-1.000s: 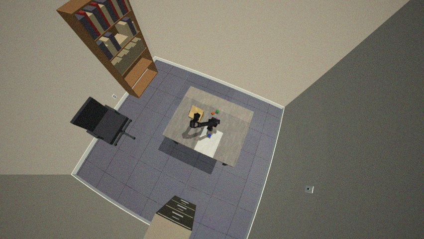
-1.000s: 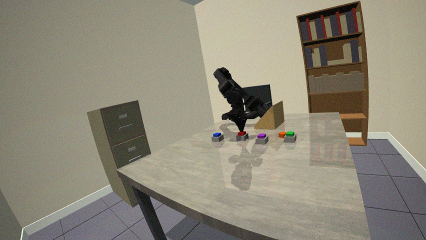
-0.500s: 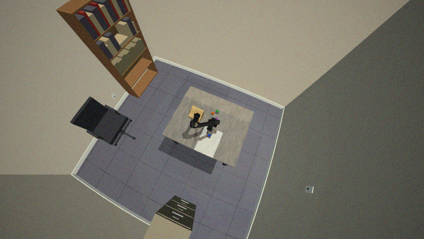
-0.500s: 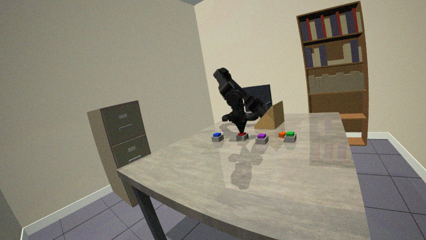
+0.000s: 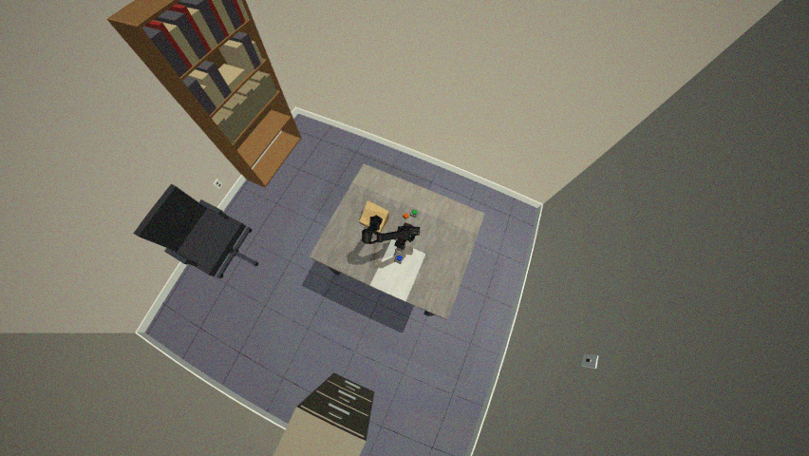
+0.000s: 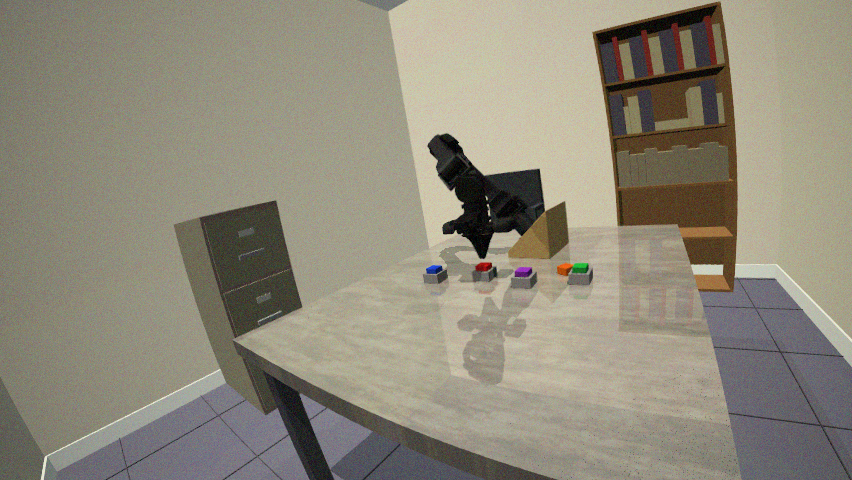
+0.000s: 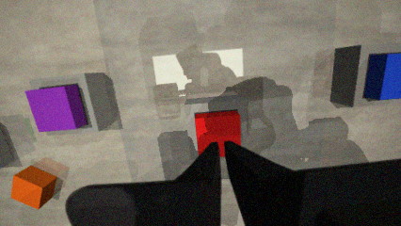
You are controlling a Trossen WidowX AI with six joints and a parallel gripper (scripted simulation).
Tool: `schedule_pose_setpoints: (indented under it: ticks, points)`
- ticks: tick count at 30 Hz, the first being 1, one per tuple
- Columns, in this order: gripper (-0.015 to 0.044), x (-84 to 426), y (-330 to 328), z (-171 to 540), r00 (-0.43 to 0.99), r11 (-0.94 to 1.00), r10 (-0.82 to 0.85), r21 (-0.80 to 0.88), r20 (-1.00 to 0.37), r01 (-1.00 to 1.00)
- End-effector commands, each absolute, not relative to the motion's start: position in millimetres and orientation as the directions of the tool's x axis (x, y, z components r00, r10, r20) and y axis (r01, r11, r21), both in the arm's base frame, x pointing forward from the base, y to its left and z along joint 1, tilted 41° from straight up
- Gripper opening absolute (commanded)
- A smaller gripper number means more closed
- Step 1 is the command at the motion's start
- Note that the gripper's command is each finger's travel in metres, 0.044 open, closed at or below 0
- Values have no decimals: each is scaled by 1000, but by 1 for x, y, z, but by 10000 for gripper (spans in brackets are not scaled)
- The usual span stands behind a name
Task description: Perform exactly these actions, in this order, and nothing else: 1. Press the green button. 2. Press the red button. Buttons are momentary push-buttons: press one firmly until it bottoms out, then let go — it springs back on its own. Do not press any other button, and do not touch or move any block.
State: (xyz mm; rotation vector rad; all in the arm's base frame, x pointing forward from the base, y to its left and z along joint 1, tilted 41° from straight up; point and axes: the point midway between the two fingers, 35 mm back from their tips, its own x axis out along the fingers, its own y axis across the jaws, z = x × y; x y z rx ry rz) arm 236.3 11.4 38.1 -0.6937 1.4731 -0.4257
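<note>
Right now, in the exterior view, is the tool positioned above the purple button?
No. The shut tool points down just above the red button, while the purple button sits uncovered beside it.

Matte black blocky arm (image 6: 471,190), gripper (image 7: 222,150) with two tapered pointed black fingers

In the wrist view, the blue button (image 7: 383,76) at 2 o'clock is cut off by the right edge. The gripper (image 7: 221,147) hides the near edge of the red button (image 7: 217,128) (contact cannot be determined). In the top view, the arm (image 5: 390,233) covers the red button entirely.
</note>
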Motion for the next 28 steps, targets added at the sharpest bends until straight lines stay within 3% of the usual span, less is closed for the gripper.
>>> schedule_pose_setpoints:
  ticks: [1,9,15,20,28]
  points:
    - [20,236,18,46,77,744,-649,-653,-757,-143]
    - [230,254,110,15,81,767,-619,-624,-781,-152]
    - [387,237,196,-29,77,769,-617,-621,-783,-152]
    - [400,206,248,-67,76,759,-631,-635,-772,-144]
    - [400,204,251,-69,76,758,-632,-636,-771,-143]
